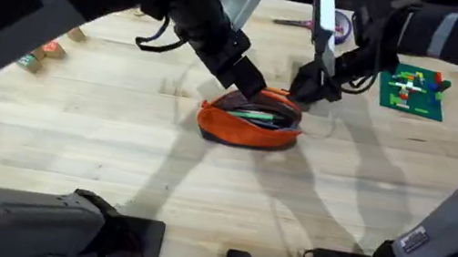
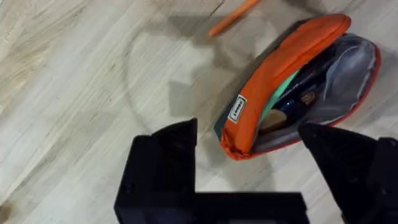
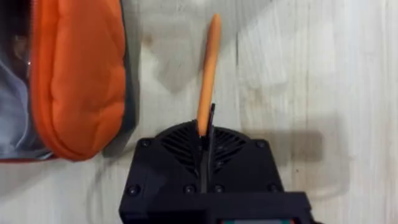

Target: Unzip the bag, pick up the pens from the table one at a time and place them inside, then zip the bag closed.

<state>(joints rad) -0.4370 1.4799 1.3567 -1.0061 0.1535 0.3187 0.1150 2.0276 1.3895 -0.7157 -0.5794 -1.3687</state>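
Right pincer (image 3: 207, 127), clenched on the orange pen (image 3: 207, 74) just beside the open bag (image 1: 251, 118) mid-frame on the tabletop (image 1: 115, 147), might snag the bag's rim since the left pincer (image 2: 249, 146), released, isn't holding it.

The orange soft fabric pencil pouch (image 1: 248, 124) lies unzipped near the middle of the light wooden plank table (image 1: 115, 147), its mouth gaping to show a grey lining. A slim light green pen (image 1: 261, 114) lies lengthwise inside it. A slim orange pen (image 3: 208, 74) lies just beside the pouch on the tabletop, one end clamped between the right gripper (image 3: 206, 134) fingers.
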